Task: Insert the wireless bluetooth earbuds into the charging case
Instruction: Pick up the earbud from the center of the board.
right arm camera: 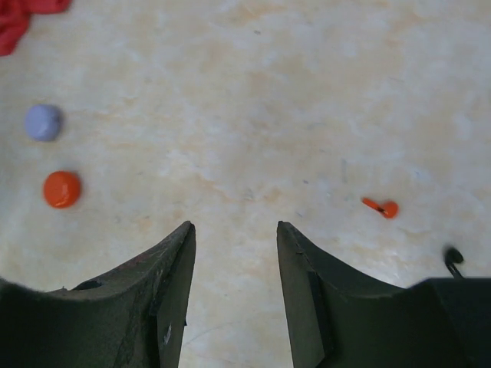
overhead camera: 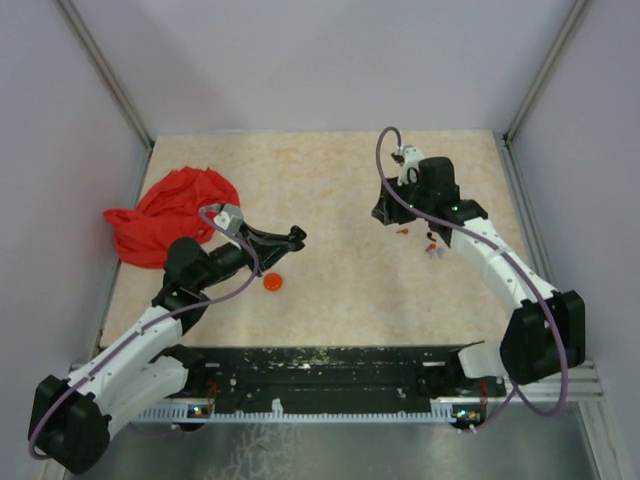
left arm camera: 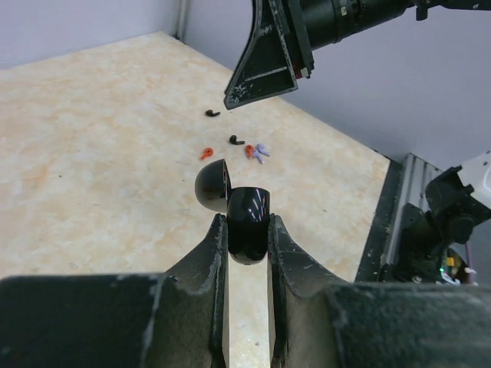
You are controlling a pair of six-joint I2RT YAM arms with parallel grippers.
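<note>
The left hand (left arm camera: 247, 239) grips the black charging case (left arm camera: 250, 211), its lid (left arm camera: 212, 185) open and ready. The right hand (right arm camera: 234, 230) hangs open near a red earbud (right arm camera: 381, 206), likely to grab a black one.

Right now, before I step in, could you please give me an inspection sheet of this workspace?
Surface: beige, speckled table.
Job's things: black case, lid open, held in the left gripper; small earbuds loose on the table, among them a red earbud and a black earbud.
Clutter: red cloth at the far left; orange disc; lavender disc.
Grippers: left gripper shut on the case; right gripper open and empty above the table.
Cables: a purple cable runs along each arm.
Surroundings: pale walls and metal posts.
</note>
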